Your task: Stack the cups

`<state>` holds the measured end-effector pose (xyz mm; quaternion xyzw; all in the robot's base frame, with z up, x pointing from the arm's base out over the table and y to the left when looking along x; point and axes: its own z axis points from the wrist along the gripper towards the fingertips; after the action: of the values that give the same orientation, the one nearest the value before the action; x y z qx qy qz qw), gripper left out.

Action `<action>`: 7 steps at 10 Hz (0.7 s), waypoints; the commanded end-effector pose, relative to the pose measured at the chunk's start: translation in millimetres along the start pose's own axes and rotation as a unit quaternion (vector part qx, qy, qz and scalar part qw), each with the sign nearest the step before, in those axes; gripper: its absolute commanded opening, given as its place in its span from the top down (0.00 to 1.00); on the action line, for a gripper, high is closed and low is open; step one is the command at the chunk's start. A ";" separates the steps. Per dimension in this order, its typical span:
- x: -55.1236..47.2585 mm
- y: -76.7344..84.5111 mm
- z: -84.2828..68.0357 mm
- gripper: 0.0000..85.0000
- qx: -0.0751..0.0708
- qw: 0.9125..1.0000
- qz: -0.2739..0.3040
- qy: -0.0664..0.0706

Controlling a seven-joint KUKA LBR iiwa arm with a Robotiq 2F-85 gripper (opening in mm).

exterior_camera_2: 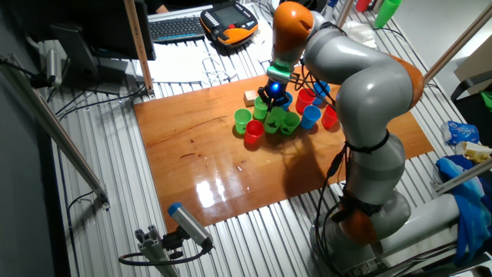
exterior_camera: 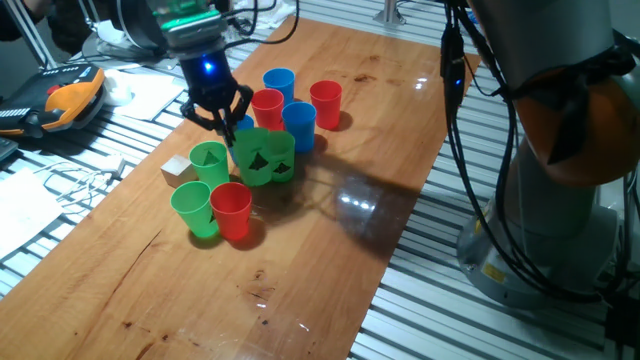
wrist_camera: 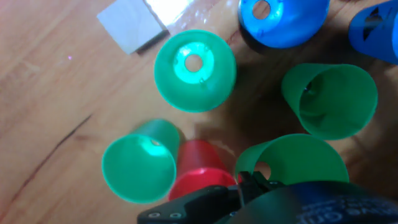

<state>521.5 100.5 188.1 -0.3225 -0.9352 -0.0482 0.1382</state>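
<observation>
Several cups stand bunched on the wooden table (exterior_camera: 330,240). Nearest me is a green cup (exterior_camera: 254,158) with a dark side mark, and its twin (exterior_camera: 281,152) stands beside it. My gripper (exterior_camera: 228,134) hangs at the first one's left rim with its fingers drawn together. In the hand view the gripper (wrist_camera: 249,186) meets that green cup (wrist_camera: 292,163) at its rim wall. Left of it are a plain green cup (exterior_camera: 209,160), another green cup (exterior_camera: 192,208) and a red cup (exterior_camera: 232,210). Behind stand a red cup (exterior_camera: 267,105) and a blue cup (exterior_camera: 299,125).
A small wooden cube (exterior_camera: 178,170) lies left of the green cups, also visible in the hand view (wrist_camera: 132,23). Another blue cup (exterior_camera: 279,82) and red cup (exterior_camera: 325,103) stand at the back. Cables and an orange pendant (exterior_camera: 70,98) lie off the table's left edge.
</observation>
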 end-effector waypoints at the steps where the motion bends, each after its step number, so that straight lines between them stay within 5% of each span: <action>1: 1.8 -2.6 -2.2 1.00 -0.005 1.000 -0.001 0.007; 4: 3.6 -4.0 -5.3 1.00 -0.037 0.998 0.000 0.054; 7: 5.0 -1.4 -3.7 1.00 -0.051 0.997 0.012 0.060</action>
<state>517.7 101.5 193.1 -0.3368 -0.9178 -0.1127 0.1773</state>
